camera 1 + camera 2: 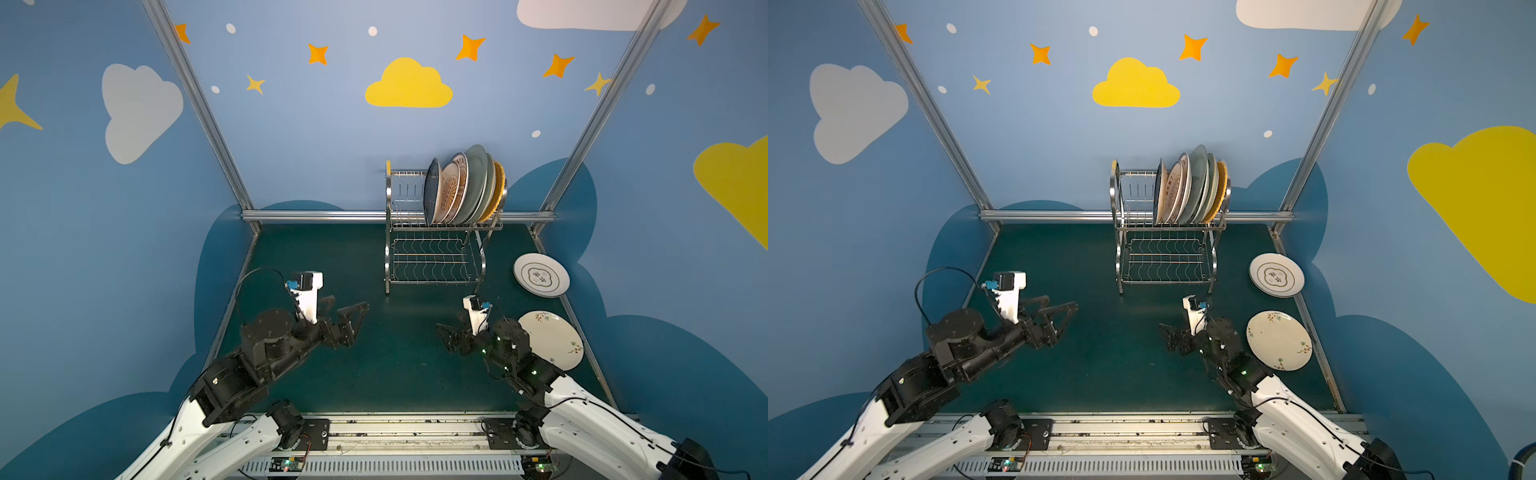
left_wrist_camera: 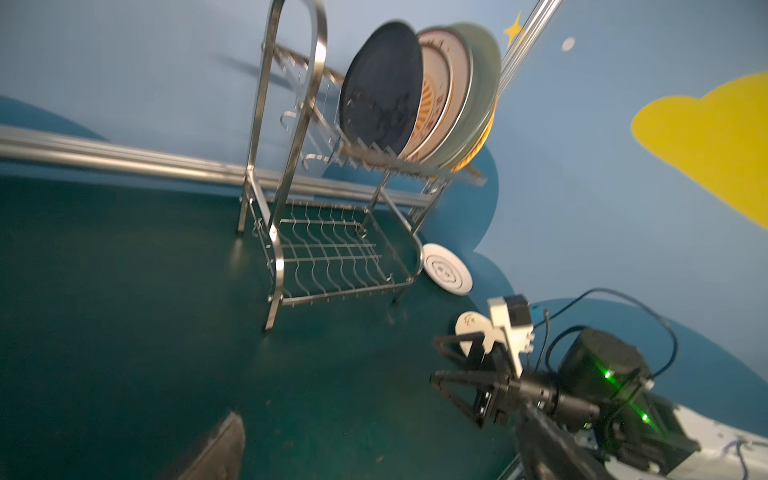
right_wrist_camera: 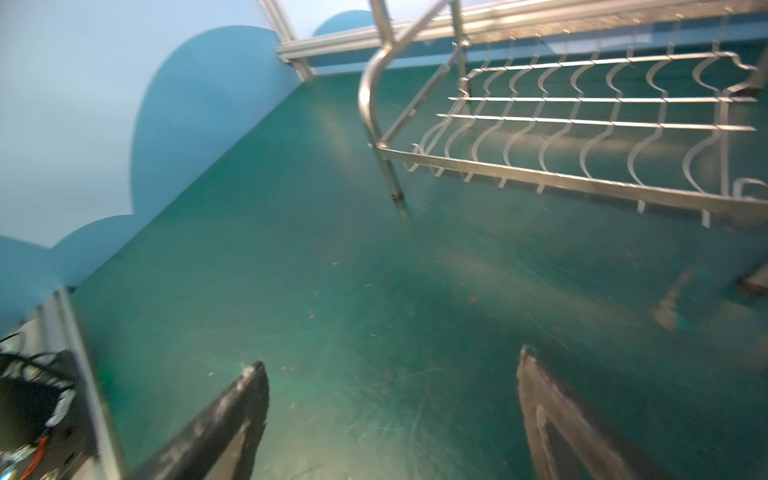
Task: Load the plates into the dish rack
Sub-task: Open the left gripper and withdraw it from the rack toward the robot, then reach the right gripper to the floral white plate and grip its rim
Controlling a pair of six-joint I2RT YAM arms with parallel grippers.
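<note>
Top views: rack (image 1: 388, 232) stands at back of table (image 1: 374, 374), right of centre. The right part of its upper tier holds plates on edge, leaning together: black plate (image 1: 431, 189) leftmost, then sunburst plate (image 1: 449, 193), grey-green plate (image 1: 476, 183), and orange plate (image 1: 500, 183) at the far right end. Ringed plate (image 1: 541, 275) lies flat on the table right of the rack, near the table's right edge. Floral plate (image 1: 552, 340) lies flat nearer the front, just beside the right arm's wrist. Left gripper (image 1: 350, 302) is left of centre, jaws spread, nothing between them. Right gripper (image 1: 446, 330) is right of centre, in front of the rack, jaws spread, nothing held. The two point toward each other and are well apart.

Left wrist: blurry. Shows the whole rack (image 2: 276, 232), with the black plate (image 2: 380, 87) in front of the stack on the upper tier. Ringed plate (image 2: 446, 270) is on the table just past the rack's far end. Right gripper (image 2: 433, 360) is wide open, with a bit of the floral plate (image 2: 467, 322) behind it. Both left fingers show.

Right wrist: blurry. Both fingers (image 3: 245, 395) are set far apart over bare table, clear of everything. The rack's wavy lower shelf (image 3: 582, 124) is near.
</note>
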